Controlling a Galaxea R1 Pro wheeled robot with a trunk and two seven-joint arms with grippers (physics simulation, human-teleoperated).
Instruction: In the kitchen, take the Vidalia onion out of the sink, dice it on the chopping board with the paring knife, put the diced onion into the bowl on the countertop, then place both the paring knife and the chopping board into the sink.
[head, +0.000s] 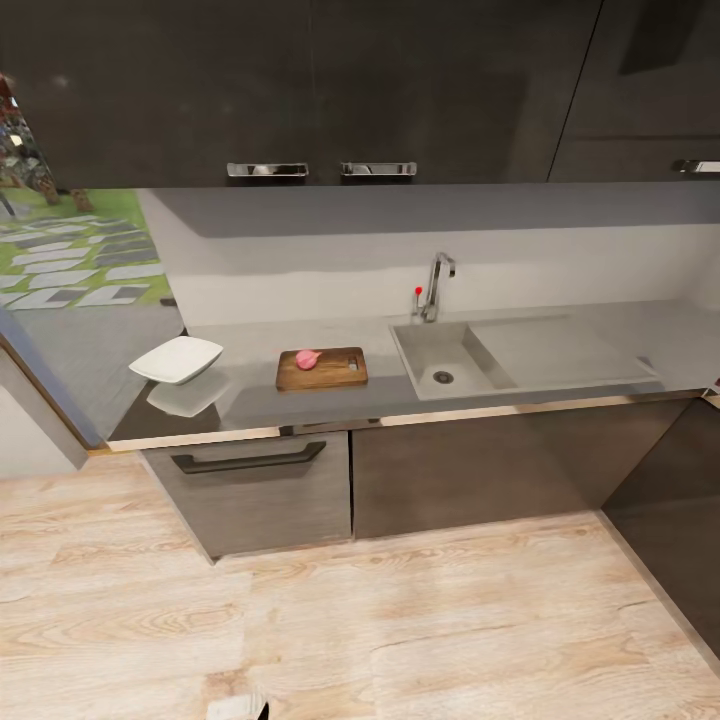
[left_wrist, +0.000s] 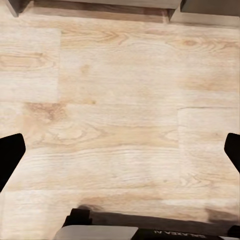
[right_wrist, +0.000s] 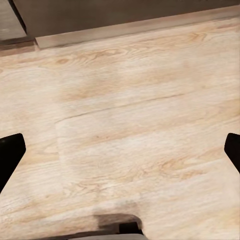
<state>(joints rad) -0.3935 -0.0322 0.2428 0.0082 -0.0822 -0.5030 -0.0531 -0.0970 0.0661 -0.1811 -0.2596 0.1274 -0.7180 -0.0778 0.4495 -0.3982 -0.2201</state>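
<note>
One chopping board (head: 322, 368) lying flat on the grey worktop (head: 250, 400), long axis running left to right along the worktop's front edge, slot hole at the end nearer the sink (head: 445, 358). Resting on the board's left half: a small pinkish onion (head: 308, 359), too blurred to tell which way its tip points. Near the slot end, a faint dark mark on the wood, too small to identify as a knife. Left of the board and well apart from it, the white bowl (head: 177, 359), squarish, rim flared, tilted a little with a pale reflection just beneath on the worktop. Right of the board, just beside it, the sink basin with its round drain, drainboard stretching further right, chrome tap (head: 436, 286) with a red knob rising behind the basin's back edge. Dark upper cabinets above, cut off by the picture's top; dark lower cabinets below with a drawer handle (head: 249, 460) under the bowl and board. Pale wooden floor (head: 380, 620) in front.

In the left wrist view, left tool (left_wrist: 120, 155) spread wide, black fingertips (left_wrist: 10, 155) at the picture's edges, over bare floor planks. In the right wrist view, right tool (right_wrist: 120, 155) likewise spread, fingertips (right_wrist: 11, 152) cut off at both sides, floor beneath and a cabinet base (right_wrist: 125, 17) beyond
</note>
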